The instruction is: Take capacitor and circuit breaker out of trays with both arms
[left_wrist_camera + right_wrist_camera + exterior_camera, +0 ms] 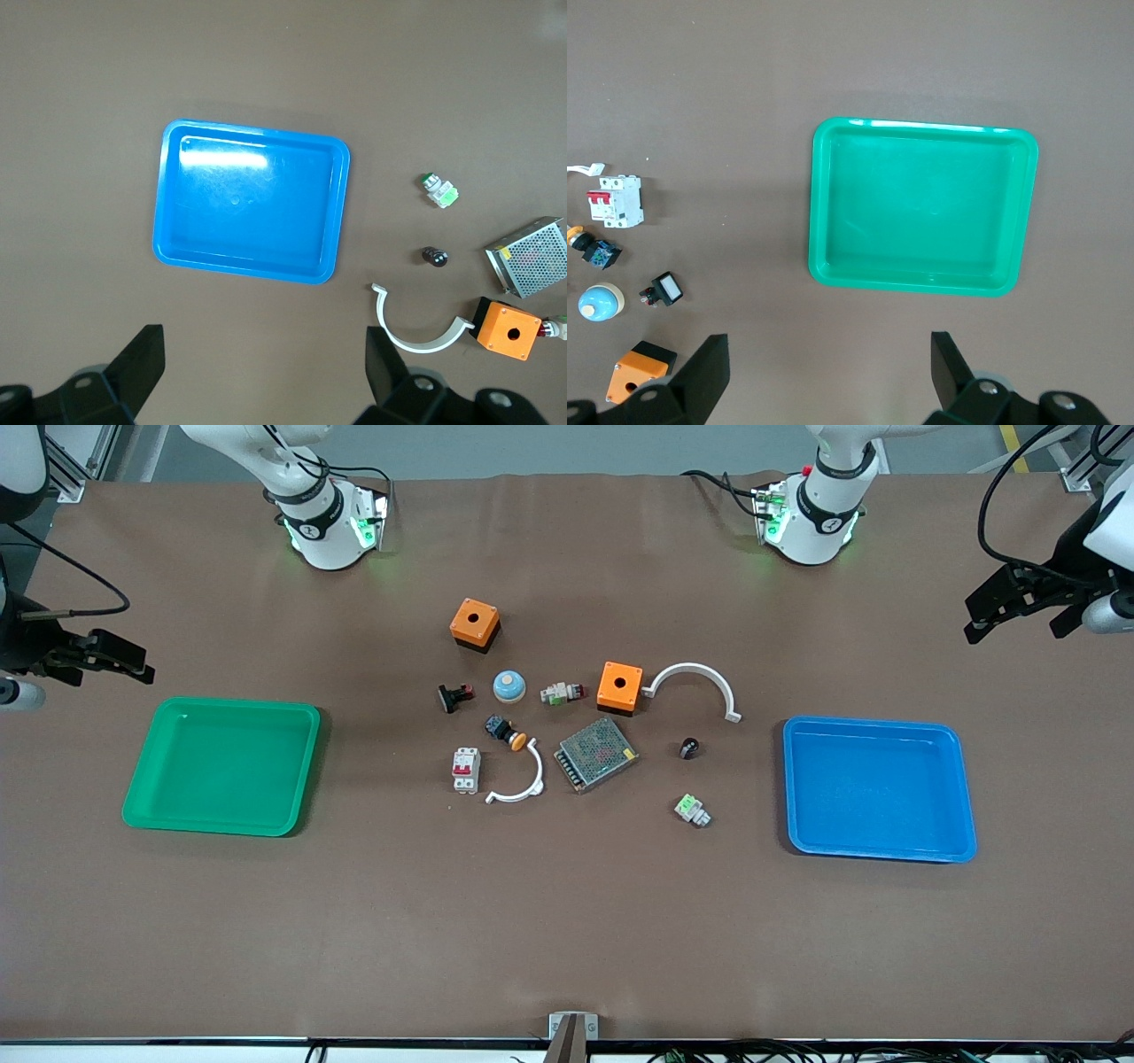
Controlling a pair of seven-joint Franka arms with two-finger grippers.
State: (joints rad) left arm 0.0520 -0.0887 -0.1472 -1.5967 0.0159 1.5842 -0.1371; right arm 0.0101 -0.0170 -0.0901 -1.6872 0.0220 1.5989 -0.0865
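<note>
The capacitor (pixel 688 747), a tiny black cylinder, lies on the table between the grey mesh box (pixel 596 755) and the blue tray (pixel 791 779). It also shows in the left wrist view (pixel 434 257). The breaker (pixel 466 769), light grey with red levers, lies toward the green tray (pixel 306 771); it also shows in the right wrist view (pixel 617 201). My left gripper (pixel 1014 624) is open and empty, high over bare table beside the blue tray (pixel 251 266). My right gripper (pixel 111 676) is open and empty, high over bare table beside the green tray (pixel 824 266).
Two orange boxes (pixel 475 623) (pixel 619 686), two white arcs (pixel 695 677) (pixel 521 784), a blue-domed part (pixel 509 685), a black-and-red push-button (pixel 454 696), an orange-capped switch (pixel 505 732) and two green-ended connectors (pixel 692 810) (pixel 563 692) crowd the table's middle.
</note>
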